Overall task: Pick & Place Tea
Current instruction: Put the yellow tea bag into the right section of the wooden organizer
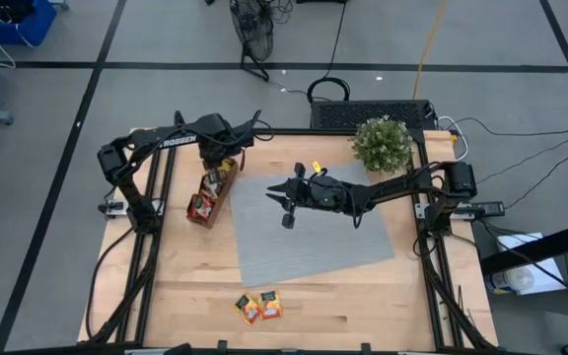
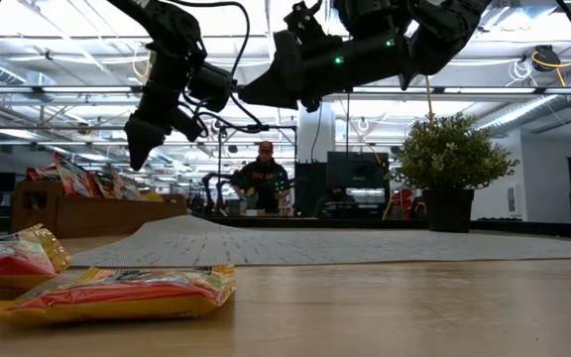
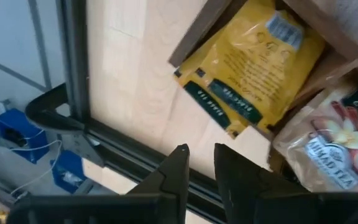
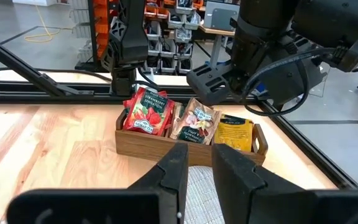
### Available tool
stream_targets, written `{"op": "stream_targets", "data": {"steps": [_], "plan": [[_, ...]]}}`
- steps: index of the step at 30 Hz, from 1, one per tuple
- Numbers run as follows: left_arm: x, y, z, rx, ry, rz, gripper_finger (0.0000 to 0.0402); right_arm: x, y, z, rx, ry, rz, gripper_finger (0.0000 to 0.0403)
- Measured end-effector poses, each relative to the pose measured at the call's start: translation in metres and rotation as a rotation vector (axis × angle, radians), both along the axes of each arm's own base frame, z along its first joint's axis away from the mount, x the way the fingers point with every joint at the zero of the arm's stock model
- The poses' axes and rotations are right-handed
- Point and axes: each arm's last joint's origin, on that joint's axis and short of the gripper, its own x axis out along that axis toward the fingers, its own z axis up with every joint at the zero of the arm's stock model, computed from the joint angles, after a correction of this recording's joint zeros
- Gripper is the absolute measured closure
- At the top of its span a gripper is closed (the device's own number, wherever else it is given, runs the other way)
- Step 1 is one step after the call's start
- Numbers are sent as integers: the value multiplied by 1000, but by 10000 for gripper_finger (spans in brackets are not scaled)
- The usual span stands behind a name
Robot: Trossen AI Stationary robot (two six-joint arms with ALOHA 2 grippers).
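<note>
The wooden tray point(image 4: 190, 144), half hidden under the slightly parted, empty left end effector point(image 1: 219, 166), is packed with glossy flat sachets point(image 4: 146, 111); the right end effector point(image 1: 282, 197) is narrowly parted, empty.

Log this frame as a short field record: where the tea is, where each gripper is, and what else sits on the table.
tray: wooden, left of grey mat, holds red, pale and yellow sachets
loose sachets: two, on bare wood at the table's near edge
left gripper: above the tray's far end, fingers slightly apart, holding nothing
right gripper: over the mat, empty
plant: potted, at the mat's far right corner
</note>
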Motion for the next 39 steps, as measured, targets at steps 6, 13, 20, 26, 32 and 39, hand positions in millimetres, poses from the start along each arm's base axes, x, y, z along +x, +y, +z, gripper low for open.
{"op": "stream_targets", "data": {"steps": [6, 13, 20, 26, 32, 39], "plan": [[2, 1, 8, 65, -2, -67, 319, 0, 0, -2, 1, 18, 0, 344], [-5, -13, 66, 69, -655, -149, 327, -1, 4, -7, -14, 81, 60, 344], [-46, -52, 80, 88, -1238, -399, 336, -3, 32, -16, -25, 171, 319, 344], [-75, -72, 50, 147, -1528, -346, 336, -6, 64, -17, -123, 176, 471, 344], [-91, -82, 20, 117, -1529, -295, 337, -10, 95, -15, -172, 153, 561, 344], [-93, -83, 10, 118, -1502, -297, 337, -23, 145, -13, -193, 135, 585, 293]]}}
